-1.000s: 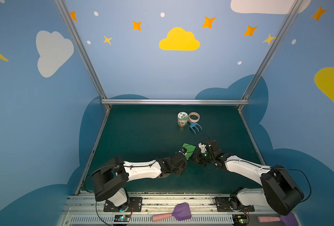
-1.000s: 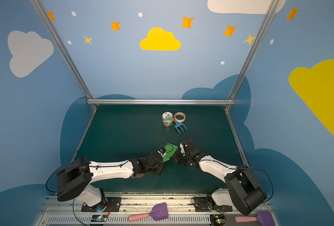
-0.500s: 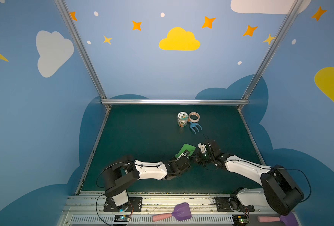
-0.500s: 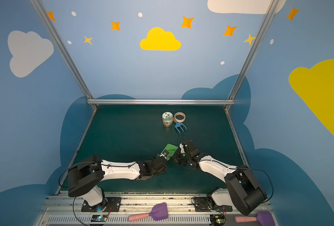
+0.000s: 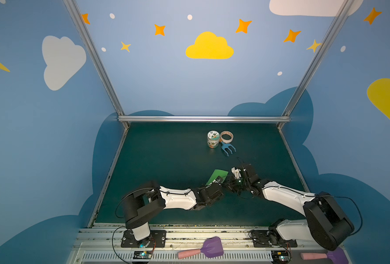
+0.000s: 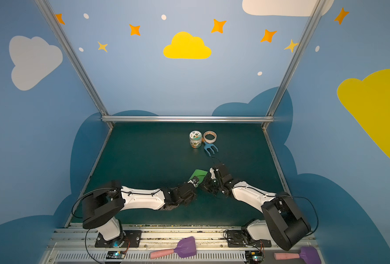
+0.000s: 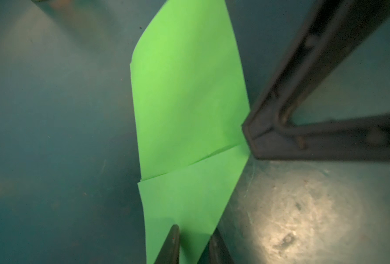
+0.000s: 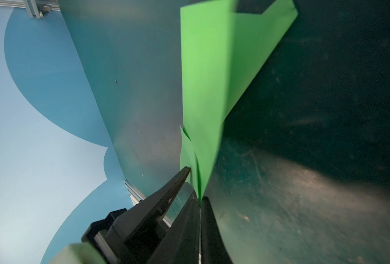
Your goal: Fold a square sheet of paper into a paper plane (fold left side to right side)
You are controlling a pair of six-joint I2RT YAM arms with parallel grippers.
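The square sheet of paper (image 5: 217, 176) (image 6: 198, 174) is bright green and creased narrow, with layered flaps and a fold line across it (image 7: 189, 114). It lies low over the table's middle front. My right gripper (image 8: 199, 198) is shut on its pointed end (image 8: 203, 146), and in a top view it sits right of the paper (image 5: 230, 184). My left gripper (image 7: 194, 230) (image 5: 220, 180) straddles the paper's near corner. One of its fingertips (image 7: 173, 237) is over the paper, its mate is at the edge, and a narrow gap shows between them. No separate paper plane is in view.
A small printed jar (image 5: 213, 139), a tape roll (image 5: 226, 136) and a blue toy rake (image 5: 228, 148) stand at the back middle. Two purple scoops (image 5: 210, 250) (image 5: 335, 254) lie on the front rail. Metal frame bars (image 5: 203, 118) edge the dark green table.
My left arm has stretched rightward to the paper's near end and its jaws have narrowed around the corner. The right gripper has kept its hold and its place.
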